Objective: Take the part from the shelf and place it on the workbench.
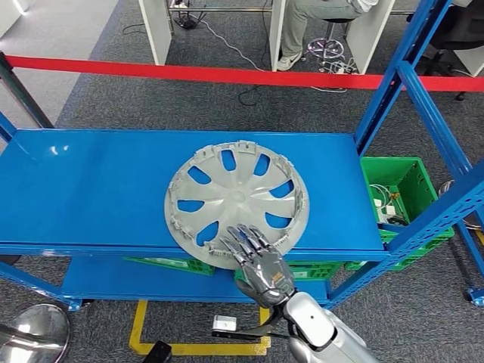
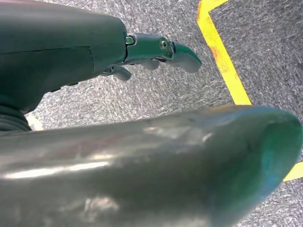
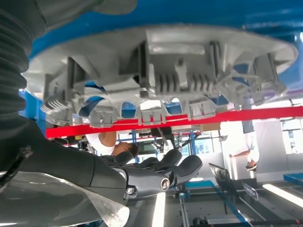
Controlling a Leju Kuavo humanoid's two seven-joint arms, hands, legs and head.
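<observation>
The part is a grey wheel cover with curved spoke openings, lying flat on the blue shelf, its near rim reaching the shelf's front edge. My right hand has its fingers stretched forward and spread at that near rim, holding nothing. In the right wrist view the dark fingers lie close to the wheel cover's ribbed rim, with a gap between them. My left hand hangs over grey carpet with its fingers straight and nothing in it.
A blue upright bounds the shelf on the right, with a green crate of cables beyond it. Red barrier tape runs behind the shelf, and a person sits past it. Yellow floor tape lies below.
</observation>
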